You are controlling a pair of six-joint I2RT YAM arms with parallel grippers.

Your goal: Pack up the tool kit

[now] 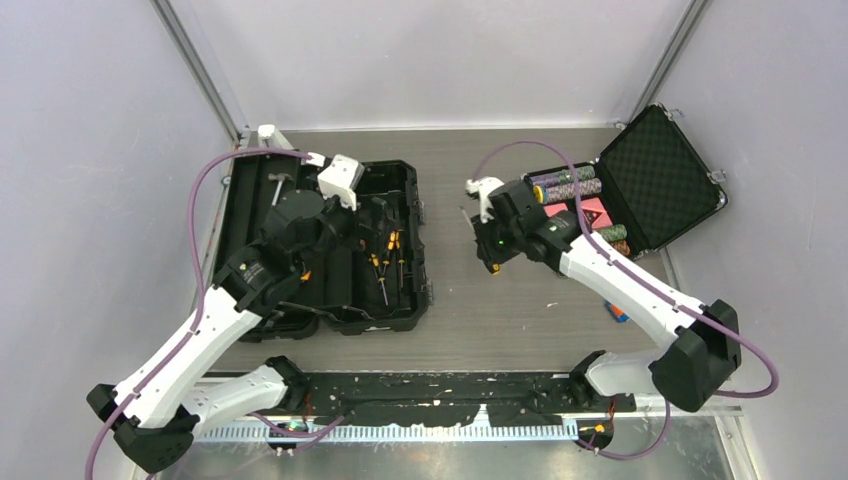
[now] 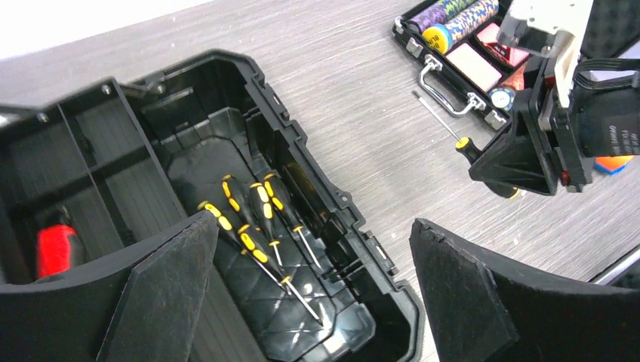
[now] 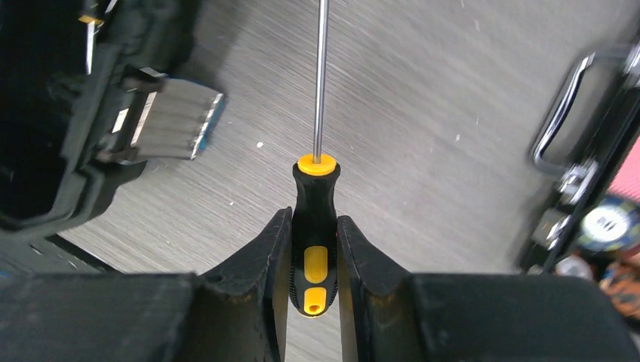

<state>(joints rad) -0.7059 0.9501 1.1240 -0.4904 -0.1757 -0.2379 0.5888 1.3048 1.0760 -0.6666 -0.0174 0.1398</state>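
The black toolbox (image 1: 424, 262) lies open on the left of the table. Several yellow-and-black screwdrivers (image 2: 256, 226) lie in its right tray. A red pliers handle (image 2: 56, 249) shows in a left compartment, and a hammer (image 1: 277, 183) lies at its far left. My left gripper (image 2: 313, 294) is open and empty, hovering above the box (image 2: 381, 260). My right gripper (image 3: 313, 260) is shut on the handle of a yellow-and-black screwdriver (image 3: 314, 211), held above the table between the two cases, shaft pointing away. It also shows in the left wrist view (image 2: 469, 148).
A smaller foam-lined black case (image 1: 655, 170) with poker chips stands open at the back right, its metal handle (image 2: 445, 94) facing the table's middle. A small blue-and-orange object (image 1: 617, 312) lies by the right arm. A toolbox latch (image 3: 177, 121) sticks out near the held screwdriver.
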